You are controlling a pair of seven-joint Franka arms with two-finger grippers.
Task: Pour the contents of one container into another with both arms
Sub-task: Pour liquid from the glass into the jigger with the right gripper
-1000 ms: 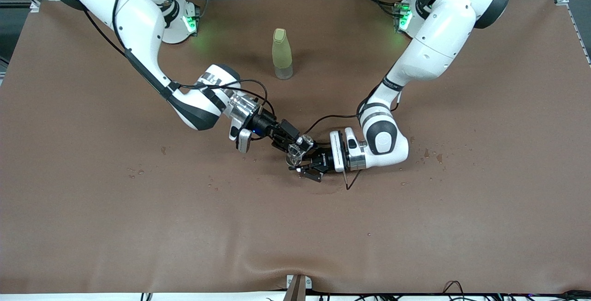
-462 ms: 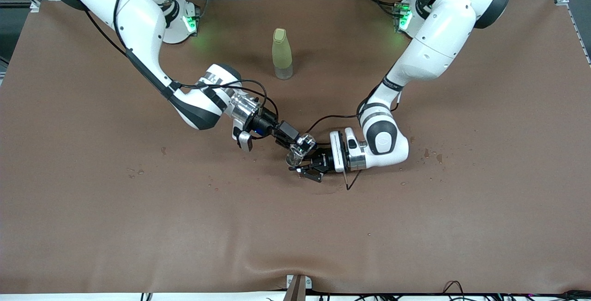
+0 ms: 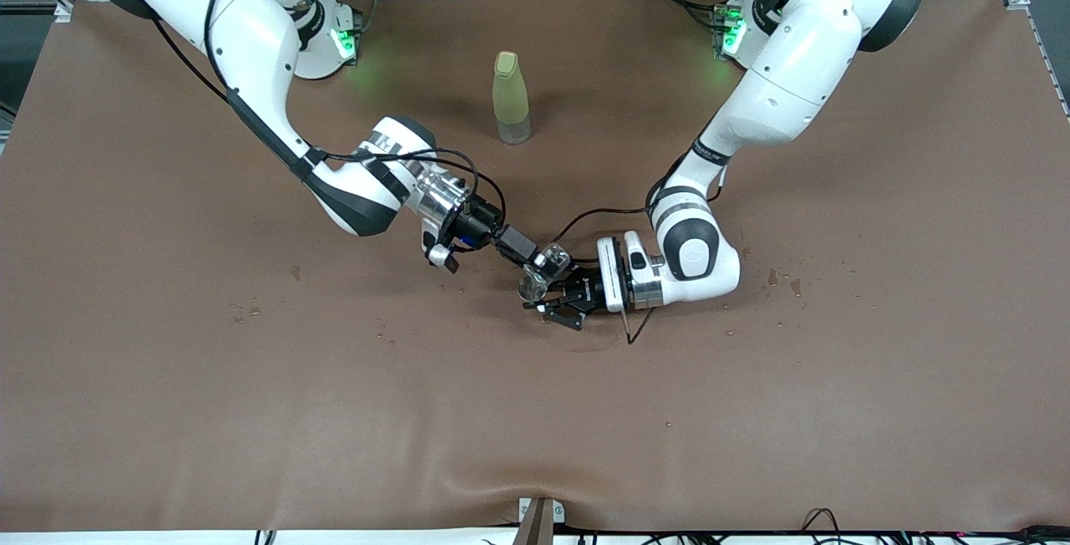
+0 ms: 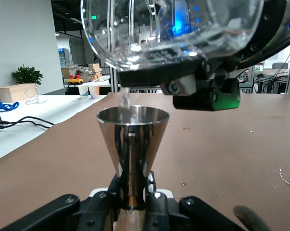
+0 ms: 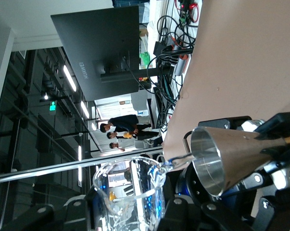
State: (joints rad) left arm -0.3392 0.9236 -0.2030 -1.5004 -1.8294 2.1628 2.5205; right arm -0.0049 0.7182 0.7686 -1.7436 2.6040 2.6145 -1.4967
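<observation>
My right gripper (image 3: 542, 258) is shut on the tiny clear glass cup (image 3: 552, 260) and holds it tipped over the metal jigger (image 3: 530, 285). My left gripper (image 3: 545, 301) is shut on that jigger's thin waist, low over the middle of the brown table (image 3: 752, 411). In the left wrist view, the conical grey bowl (image 4: 132, 137) stands upright between my fingers (image 4: 157, 199). The clear cup (image 4: 169, 29) hangs above it, and a thin stream runs from its lip into the bowl. The right wrist view has the cup (image 5: 130, 192) in my jaws beside the metal jigger (image 5: 226, 156).
A tall yellow-green bottle (image 3: 511, 98) stands upright farther from the front camera than the grippers. Small droplets (image 3: 782, 280) dot the table toward the left arm's end, and other droplets (image 3: 251, 309) lie toward the right arm's end. A black cable (image 3: 629, 329) trails under the left wrist.
My right wrist has rolled further, tipping the clear cup more over the metal jigger. The left arm and its jigger have stayed put.
</observation>
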